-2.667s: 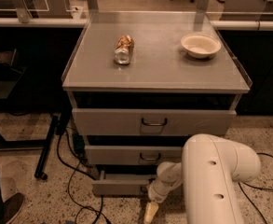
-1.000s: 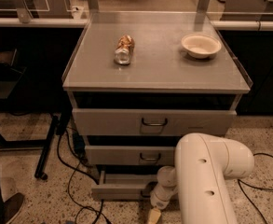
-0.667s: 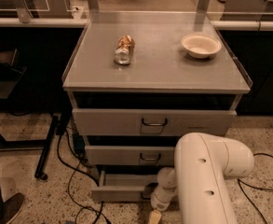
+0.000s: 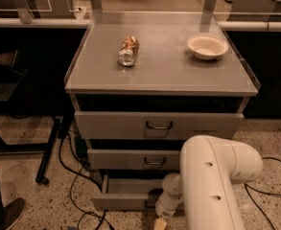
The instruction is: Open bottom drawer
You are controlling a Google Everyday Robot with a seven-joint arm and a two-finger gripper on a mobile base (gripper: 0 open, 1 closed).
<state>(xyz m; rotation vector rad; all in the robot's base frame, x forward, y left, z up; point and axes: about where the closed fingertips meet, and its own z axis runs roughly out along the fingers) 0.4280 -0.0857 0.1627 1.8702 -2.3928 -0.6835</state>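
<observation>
The bottom drawer is the slimmest grey front of three, low on the cabinet. It stands pulled out several centimetres, with its shallow grey tray showing. My white arm reaches down in front of it at the lower right. My gripper is at the drawer front's right part, by the frame's bottom edge, where the handle is hidden behind it.
The medium drawer and the tallest drawer sit above, both shut. On the cabinet top lie a crushed can and a white bowl. Black cables and a stand leg lie on the floor at left.
The bottom drawer has slid further out towards me, and my arm has drawn back and lower with it.
</observation>
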